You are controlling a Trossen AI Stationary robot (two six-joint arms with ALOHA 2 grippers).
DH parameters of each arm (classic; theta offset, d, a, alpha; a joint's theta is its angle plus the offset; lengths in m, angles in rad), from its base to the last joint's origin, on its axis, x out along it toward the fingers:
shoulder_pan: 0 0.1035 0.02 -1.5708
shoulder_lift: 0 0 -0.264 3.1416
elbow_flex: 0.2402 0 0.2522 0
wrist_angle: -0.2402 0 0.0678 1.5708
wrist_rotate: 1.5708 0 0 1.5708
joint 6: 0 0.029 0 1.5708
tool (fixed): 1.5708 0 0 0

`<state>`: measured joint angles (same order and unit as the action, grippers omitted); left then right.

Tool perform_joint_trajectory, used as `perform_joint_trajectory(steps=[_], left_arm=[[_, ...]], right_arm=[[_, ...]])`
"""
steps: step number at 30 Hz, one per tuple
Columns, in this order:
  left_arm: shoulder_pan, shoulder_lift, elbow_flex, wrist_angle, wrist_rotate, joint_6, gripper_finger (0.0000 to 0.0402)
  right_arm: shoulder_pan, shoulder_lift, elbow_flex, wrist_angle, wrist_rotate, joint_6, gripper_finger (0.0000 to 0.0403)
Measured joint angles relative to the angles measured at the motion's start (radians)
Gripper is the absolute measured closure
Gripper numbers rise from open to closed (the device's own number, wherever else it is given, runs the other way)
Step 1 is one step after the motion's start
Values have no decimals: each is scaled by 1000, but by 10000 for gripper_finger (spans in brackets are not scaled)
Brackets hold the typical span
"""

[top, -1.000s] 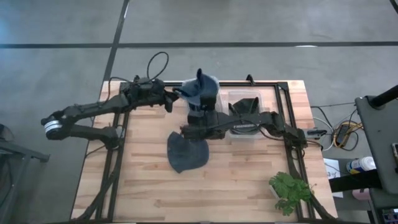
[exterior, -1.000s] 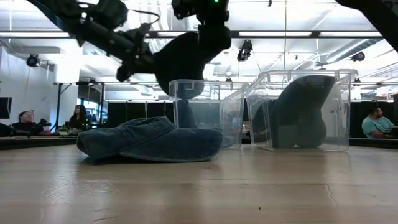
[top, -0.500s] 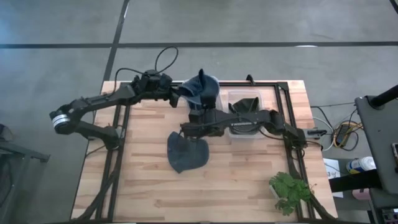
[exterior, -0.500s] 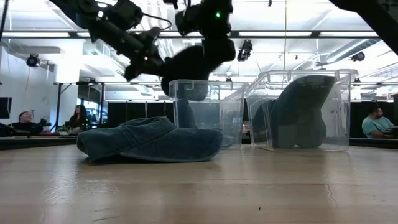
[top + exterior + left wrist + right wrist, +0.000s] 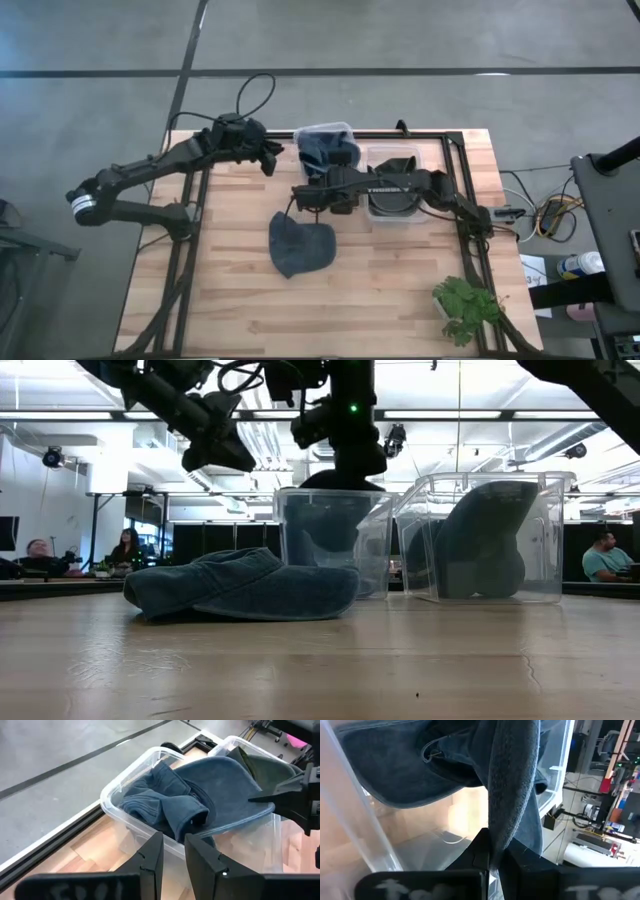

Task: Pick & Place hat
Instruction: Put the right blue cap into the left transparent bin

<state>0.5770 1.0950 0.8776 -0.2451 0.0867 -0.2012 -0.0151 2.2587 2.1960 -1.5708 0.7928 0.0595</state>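
Note:
A blue hat (image 5: pixel 325 150) lies crumpled inside the left clear bin (image 5: pixel 112 795), crown down and brim (image 5: pixel 220 775) up near the rim. My right gripper (image 5: pixel 492 855) reaches in over the bin's near wall and is shut on that brim; the low view shows it just above the bin (image 5: pixel 345 465). My left gripper (image 5: pixel 270 157) hovers left of the bin, open with a narrow gap (image 5: pixel 172 852), touching nothing. A second blue hat (image 5: pixel 300 245) lies flat on the table in front of the bins. My right gripper pinches the blue hat's brim between its two fingers, at a fold of the cloth near the edge (image 5: pixel 495 832). The fingers come slanting down from the near side over the bin wall. The rest of the hat rests inside the bin.
A second clear bin (image 5: pixel 432 158) beside the first holds a dark hat (image 5: pixel 395 185). A potted plant (image 5: pixel 465 305) stands at the near right corner. A black frame (image 5: pixel 455 140) runs along the table edges. People sit in the room beyond the table.
The blue hat, held above the bin by my right gripper, has gone down into the left bin. My left gripper stayed part open and barely moved. My right gripper followed the hat down toward the bin, still shut on it.

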Motion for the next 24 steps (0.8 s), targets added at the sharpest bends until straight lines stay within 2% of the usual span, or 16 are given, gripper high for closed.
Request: perform_joint_trajectory(steps=[4, 5, 8, 13, 24], left_arm=[[0, 5, 0, -1, 0, 18, 328], [0, 8, 0, -1, -1, 26, 328], [1, 10, -1, -2, -1, 47, 328], [2, 10, -1, 1, -2, 48, 328], [2, 28, -1, 6, 1, 42, 328]], right_arm=[[17, -24, 1, 0, 80, -23, 390], [18, -36, 1, 0, 59, -30, 390], [5, -51, 2, 0, -102, 38, 390], [-24, -47, -12, 1, -170, 222, 390], [-53, -51, -29, -1, -485, 285, 390]])
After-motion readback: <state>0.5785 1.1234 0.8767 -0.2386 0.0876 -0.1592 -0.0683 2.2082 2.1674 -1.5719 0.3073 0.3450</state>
